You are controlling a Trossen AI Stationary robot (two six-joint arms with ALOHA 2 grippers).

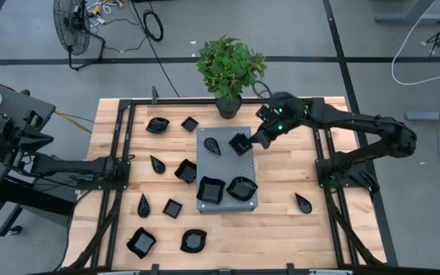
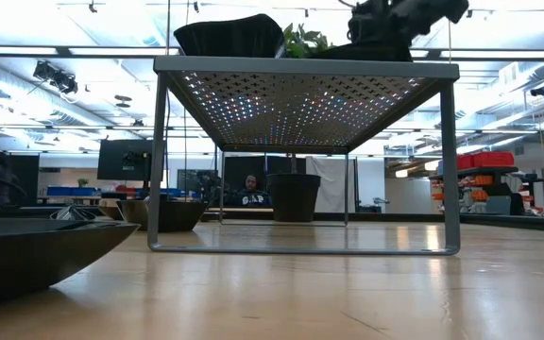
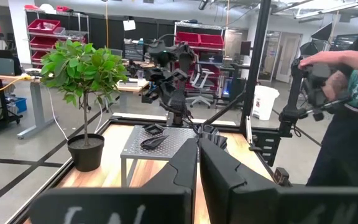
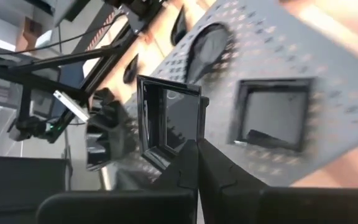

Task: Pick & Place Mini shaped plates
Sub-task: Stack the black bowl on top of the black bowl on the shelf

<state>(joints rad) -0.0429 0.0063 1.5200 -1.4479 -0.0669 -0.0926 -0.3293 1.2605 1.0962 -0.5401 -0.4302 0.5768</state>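
Right claw (image 1: 252, 140) gripping square plate (image 1: 240, 143)

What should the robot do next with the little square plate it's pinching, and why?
Probably lower it a little and let go. The right tool is shut on a small square plate above the grey perforated slab, near a teardrop plate already lying there. Another small square plate sits just beneath.

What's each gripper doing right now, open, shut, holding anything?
Left gripper: shut, empty, parked at the table's left edge.
Right gripper: shut on a square plate, above the grey slab.
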